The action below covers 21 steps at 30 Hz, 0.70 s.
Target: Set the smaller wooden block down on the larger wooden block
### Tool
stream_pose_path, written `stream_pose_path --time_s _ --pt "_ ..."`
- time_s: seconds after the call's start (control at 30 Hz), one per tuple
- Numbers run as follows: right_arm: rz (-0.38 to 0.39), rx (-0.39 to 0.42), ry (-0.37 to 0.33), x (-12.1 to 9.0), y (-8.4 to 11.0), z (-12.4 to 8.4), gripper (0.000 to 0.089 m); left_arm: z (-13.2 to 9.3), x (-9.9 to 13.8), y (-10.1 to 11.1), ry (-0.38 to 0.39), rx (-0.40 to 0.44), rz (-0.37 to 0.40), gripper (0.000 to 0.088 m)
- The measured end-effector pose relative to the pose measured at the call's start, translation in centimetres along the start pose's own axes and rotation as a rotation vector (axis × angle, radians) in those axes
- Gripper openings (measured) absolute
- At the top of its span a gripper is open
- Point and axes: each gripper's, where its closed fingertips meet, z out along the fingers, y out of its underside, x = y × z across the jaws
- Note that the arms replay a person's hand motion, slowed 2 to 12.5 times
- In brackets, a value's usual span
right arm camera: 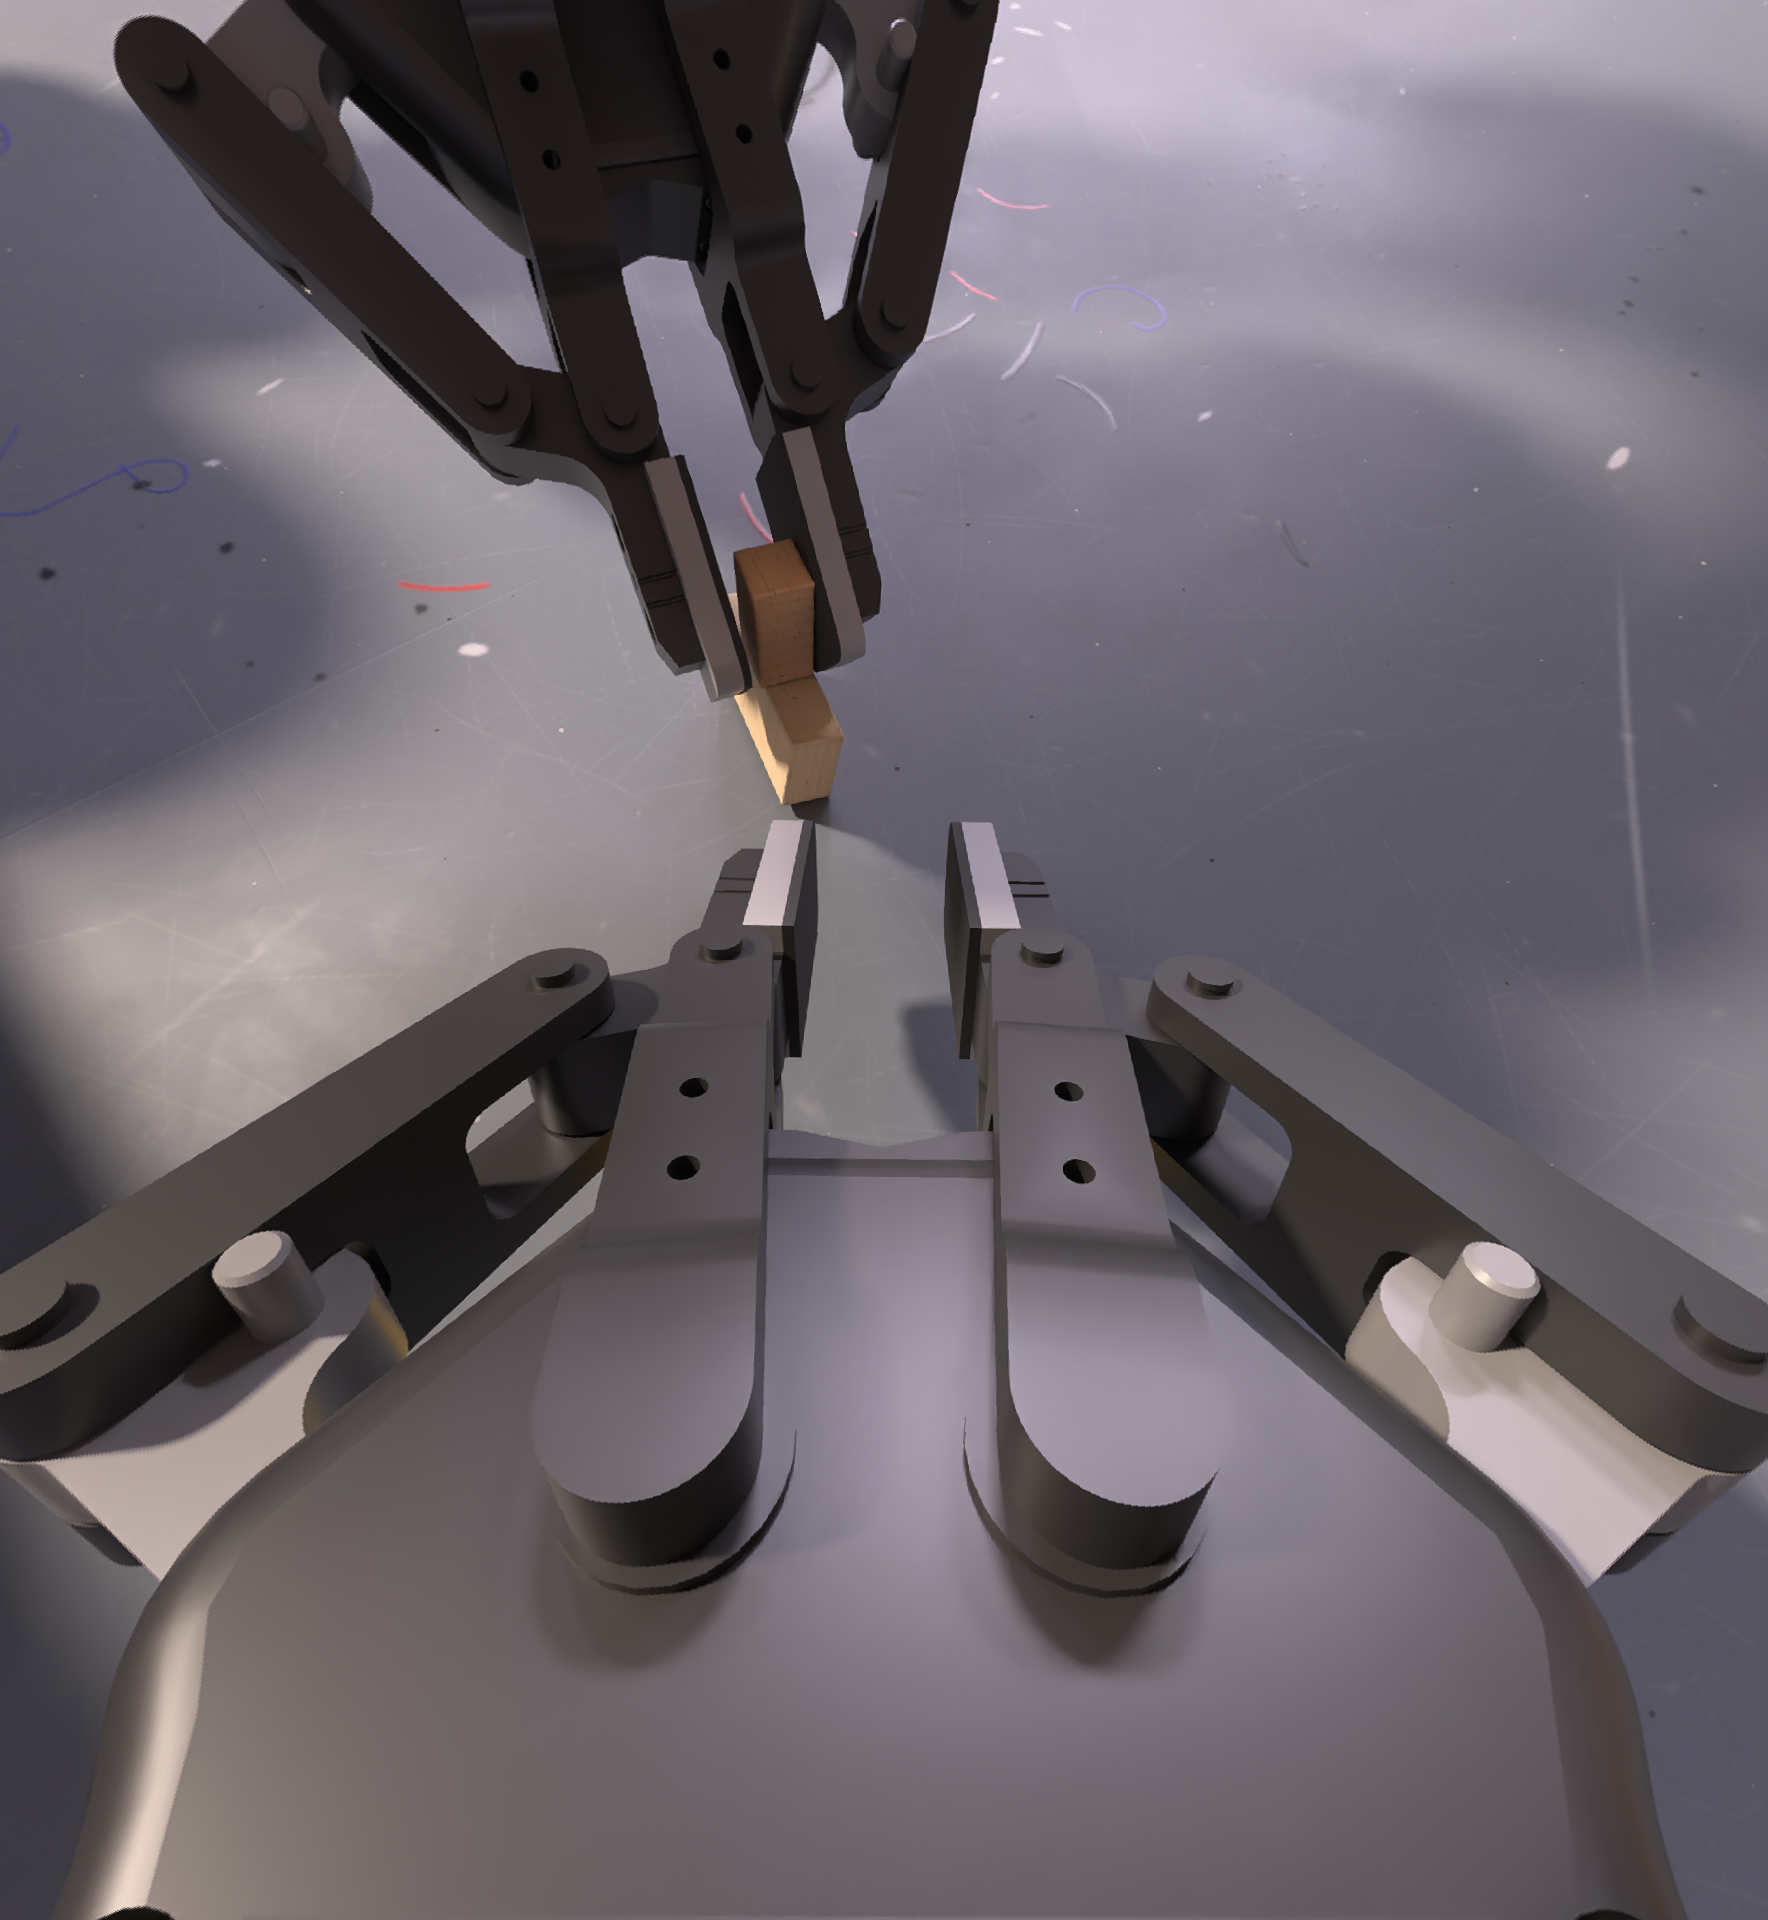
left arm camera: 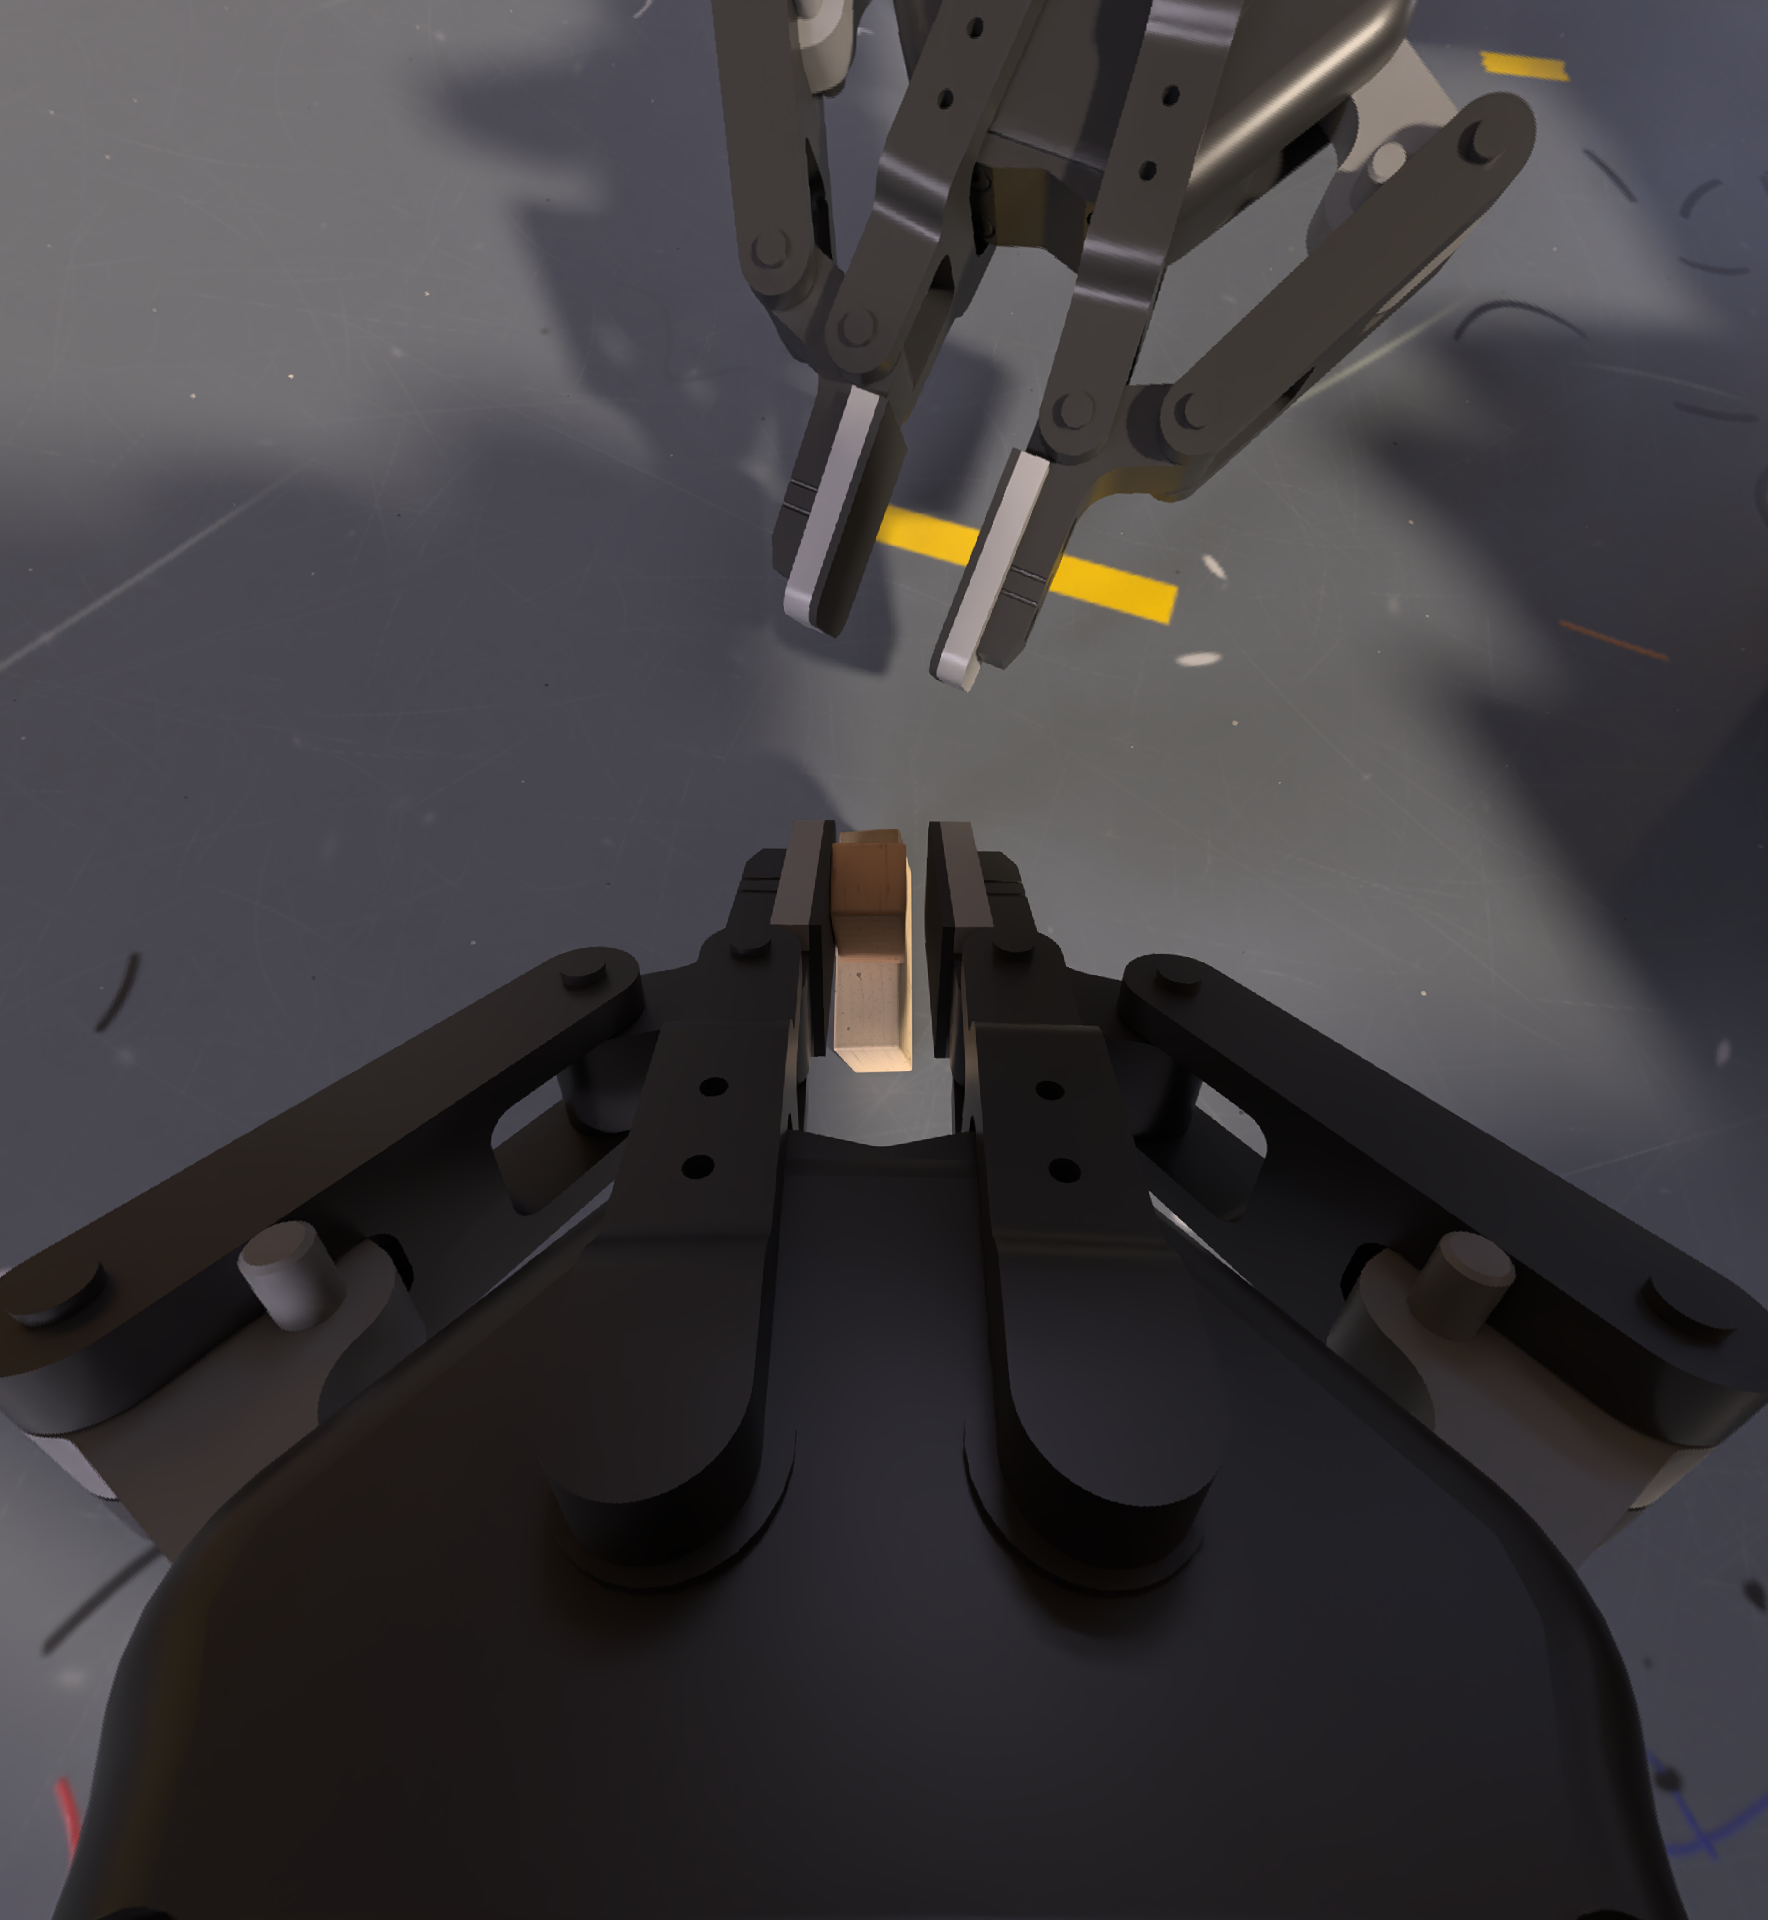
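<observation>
Here, smaller block [right arm camera: 776,623] upright, larger block [right arm camera: 802,748] flat.

2 wrist cameras, close, facing each other — shared: stacked wooden blocks [right arm camera: 792,686] on grey table [right arm camera: 1379,727].

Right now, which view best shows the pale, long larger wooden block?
The right wrist view: the larger wooden block lies on the table under the darker smaller wooden block. The left wrist view shows it only between the left gripper fingers.

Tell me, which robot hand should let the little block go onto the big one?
The left gripper. Its fingers already straddle the smaller wooden block, which stands on the larger wooden block lying on the table. The right gripper is open, empty, and short of both blocks.
</observation>
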Motion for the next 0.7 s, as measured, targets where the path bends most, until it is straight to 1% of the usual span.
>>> stream_pose_path --time_s 0.37,0.7 --pt "-0.002 -0.007 0.002 0.00 0.06 0.05 0.0234 0.03 -0.01 0.00 -0.002 -0.003 0.004 0.0157" --pt "-0.001 -0.014 -0.004 0.01 0.31 -0.10 0.0285 -0.13 0.00 -0.13 0.003 0.013 -0.004 0.0170"
